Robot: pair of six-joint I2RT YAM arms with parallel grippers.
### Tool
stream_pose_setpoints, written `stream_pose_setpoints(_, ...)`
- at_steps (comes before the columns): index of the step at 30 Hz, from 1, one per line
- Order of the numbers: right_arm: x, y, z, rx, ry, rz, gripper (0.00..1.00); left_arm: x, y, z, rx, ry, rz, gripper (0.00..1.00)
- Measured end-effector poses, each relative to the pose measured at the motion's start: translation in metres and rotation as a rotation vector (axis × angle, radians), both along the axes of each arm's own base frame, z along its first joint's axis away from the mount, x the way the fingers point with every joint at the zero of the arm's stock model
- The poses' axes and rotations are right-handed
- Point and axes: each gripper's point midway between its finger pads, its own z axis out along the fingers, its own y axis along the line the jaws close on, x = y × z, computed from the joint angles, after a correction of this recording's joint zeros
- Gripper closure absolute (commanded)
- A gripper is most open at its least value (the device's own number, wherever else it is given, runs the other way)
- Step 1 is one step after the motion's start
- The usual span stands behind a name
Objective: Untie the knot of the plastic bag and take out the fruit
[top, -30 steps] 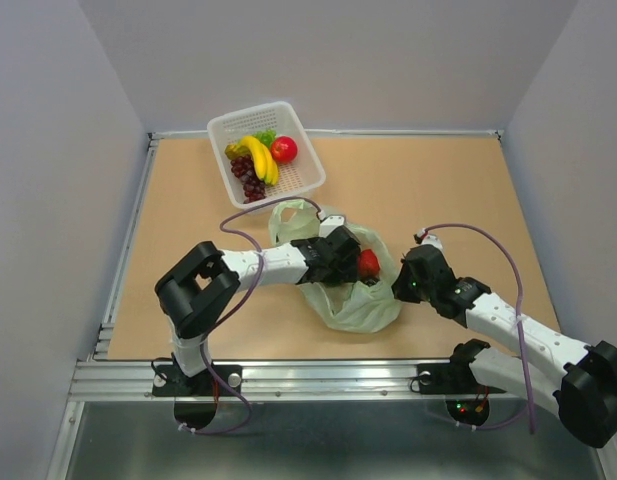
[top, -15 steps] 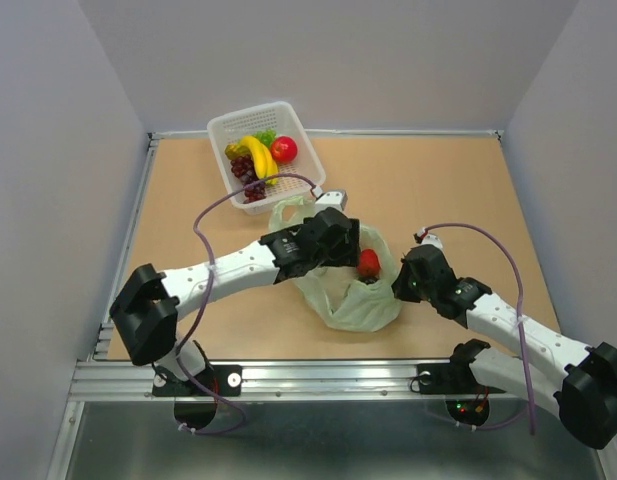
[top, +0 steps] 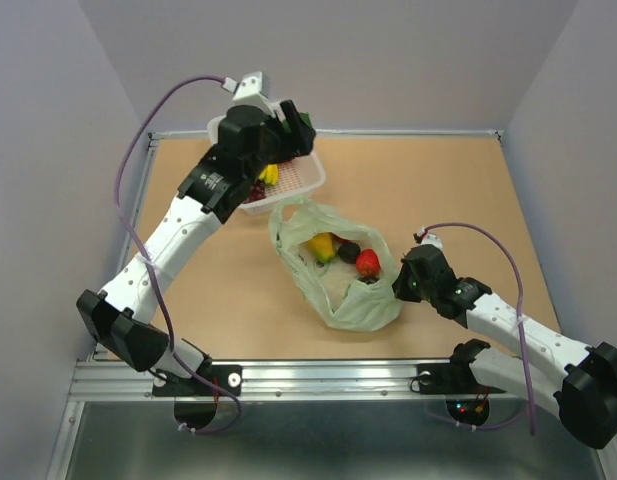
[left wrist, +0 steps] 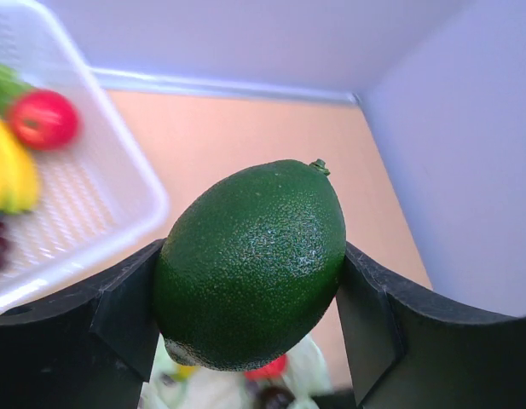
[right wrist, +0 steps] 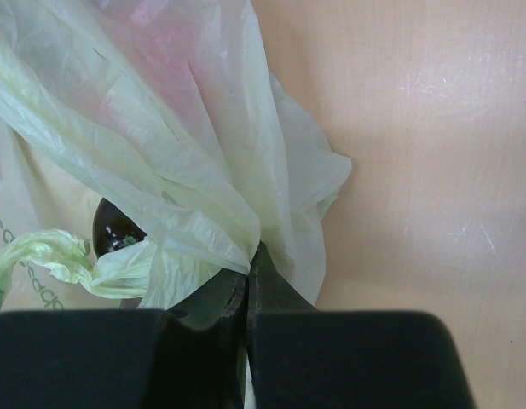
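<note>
Carrying green fruit (left wrist: 250, 264) clamped in left fingers (left wrist: 109, 328), moved from plastic bag (top: 353, 305) to over basket (left wrist: 92, 204) | right fingers (right wrist: 207, 311) pinched on its edge

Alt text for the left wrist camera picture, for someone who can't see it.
A green fruit, clamped in the left gripper, fills the frame. Behind it on the left, a white basket holds a red fruit and a banana.

basket (top: 300, 177) behind bag (top: 360, 306); fruit (top: 367, 262) in bag

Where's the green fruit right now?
The green fruit is clamped in the left gripper, held up at the basket's far right corner, upper middle in the top view.
</note>
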Motion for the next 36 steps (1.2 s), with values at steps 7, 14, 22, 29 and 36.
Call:
stream_pose_setpoints(7,0.0,0.0,0.001,-0.003,-0.007,0.008,0.99,0.108,0.088,-0.054,0.089,0.085,0.251,0.47)
stream_pose_setpoints(14,0.0,0.0,0.001,-0.007,-0.007,0.018,0.99,0.168,0.084,-0.165,0.239,0.253,0.215,0.25)
stream_pose_setpoints(22,-0.001,0.0,-0.004,-0.025,0.008,0.035,0.99,0.184,0.079,-0.205,0.291,0.307,0.174,0.01)
stream_pose_setpoints(29,-0.001,0.0,-0.003,-0.025,0.007,0.035,0.99,0.184,0.078,-0.202,0.295,0.296,0.167,0.01)
stream_pose_setpoints(36,-0.001,0.0,-0.003,-0.024,0.005,0.036,0.99,0.131,0.09,-0.165,0.275,0.266,0.156,0.02)
